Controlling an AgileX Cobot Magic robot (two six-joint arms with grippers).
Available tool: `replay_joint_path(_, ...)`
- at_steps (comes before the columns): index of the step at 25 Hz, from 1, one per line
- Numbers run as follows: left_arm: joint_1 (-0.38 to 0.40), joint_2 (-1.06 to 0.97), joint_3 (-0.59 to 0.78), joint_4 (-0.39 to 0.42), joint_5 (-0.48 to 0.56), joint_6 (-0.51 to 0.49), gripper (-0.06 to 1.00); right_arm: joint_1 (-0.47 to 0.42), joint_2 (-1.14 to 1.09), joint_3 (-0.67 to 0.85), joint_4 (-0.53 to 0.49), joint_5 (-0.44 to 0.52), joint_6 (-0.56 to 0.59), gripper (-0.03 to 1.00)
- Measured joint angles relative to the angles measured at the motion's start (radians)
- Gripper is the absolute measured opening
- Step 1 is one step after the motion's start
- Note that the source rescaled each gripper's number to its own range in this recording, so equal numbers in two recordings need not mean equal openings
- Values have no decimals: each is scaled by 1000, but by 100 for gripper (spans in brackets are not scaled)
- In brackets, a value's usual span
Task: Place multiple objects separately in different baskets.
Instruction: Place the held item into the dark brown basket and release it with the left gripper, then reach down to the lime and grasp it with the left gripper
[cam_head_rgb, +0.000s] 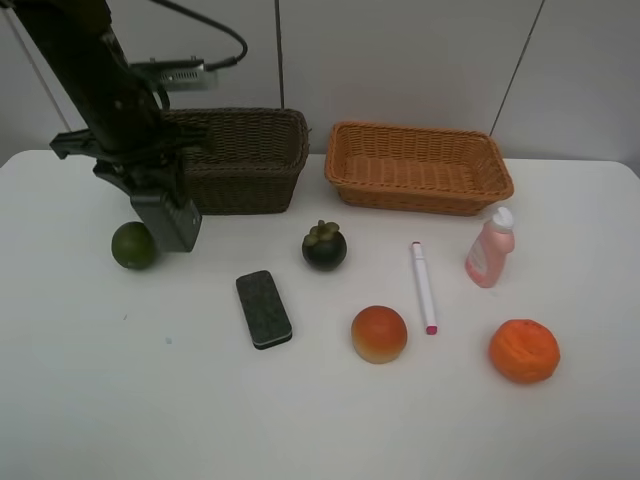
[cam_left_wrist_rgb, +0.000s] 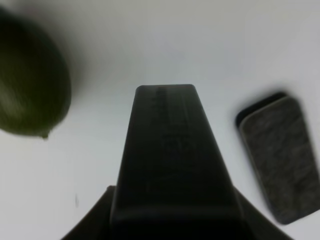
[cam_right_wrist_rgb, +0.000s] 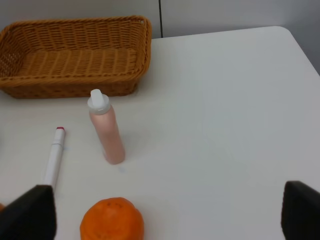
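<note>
Dark pump bottle (cam_head_rgb: 168, 222) hangs tilted at the end of the left arm, clamped in the left gripper (cam_head_rgb: 143, 182). The jaws look closed on it, though in the left wrist view the bottle hides most of the fingers. It sits just in front of the dark brown basket (cam_head_rgb: 250, 160) and just beside the green round fruit (cam_head_rgb: 133, 245), which rests on the white table (cam_head_rgb: 120, 400). Whether bottle and fruit touch can't be told. Black eraser block (cam_head_rgb: 264, 309) lies flat, right of the fruit and nearer the front edge. Mangosteen (cam_head_rgb: 324, 246) stands in front of the gap between the two baskets. Red-orange peach (cam_head_rgb: 379, 333) is near the front, between the eraser and the marker (cam_head_rgb: 424, 287); the marker lies flat with its pink tip toward the front. Pink bottle (cam_head_rgb: 490, 250) stands upright with a white cap, just in front of the light orange basket (cam_head_rgb: 418, 168). Tangerine (cam_head_rgb: 523, 350) is front right, apart from the pink bottle. Both baskets are at the back, side by side, not touching; no items visible inside. Right gripper (cam_right_wrist_rgb: 162, 212) shows only in its wrist view, jaws spread wide and holding nothing, above the table near the tangerine and pink bottle.
</note>
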Motion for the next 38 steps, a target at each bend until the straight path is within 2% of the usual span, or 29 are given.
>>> replay_joint_path(3, 25, -8, -170, -7, -5, 8, 0, 0, 0, 0, 0, 0, 0, 100)
replay_joint_path(8, 117, 102, -393, -4, -50, 5, 0, 0, 0, 0, 0, 0, 0, 100)
replay_joint_path(11, 150, 207, -439, 7, -81, 3, 0, 0, 0, 0, 0, 0, 0, 100)
replay_joint_path(17, 155, 363, -439, 7, -157, 35, 1, 0, 0, 0, 0, 0, 0, 100)
replay_joint_path(18, 155, 371, -439, 7, -161, 47, 10, 0, 0, 0, 0, 0, 0, 100)
replay_joint_path(21, 155, 375, -443, 7, -153, 66, 72, 0, 0, 0, 0, 0, 0, 100)
replay_joint_path(22, 155, 373, -448, 7, -145, 66, 85, 0, 0, 0, 0, 0, 0, 100)
replay_joint_path(23, 155, 372, -452, 7, -128, 66, 92, 0, 0, 0, 0, 0, 0, 100)
replay_joint_path(26, 155, 368, -489, 7, -41, 56, 99, 0, 0, 0, 0, 0, 0, 100)
replay_joint_path(30, 155, 347, -602, 7, 169, 50, 100, 0, 0, 0, 0, 0, 0, 100)
replay_joint_path(31, 155, 339, -631, 7, 193, 51, 100, 0, 0, 0, 0, 0, 0, 100)
replay_joint_path(35, 155, 269, -600, 6, 214, 54, 100, 0, 0, 0, 0, 0, 0, 100)
replay_joint_path(38, 154, 174, -465, 13, 213, 66, 100, 0, 0, 0, 0, 0, 0, 100)
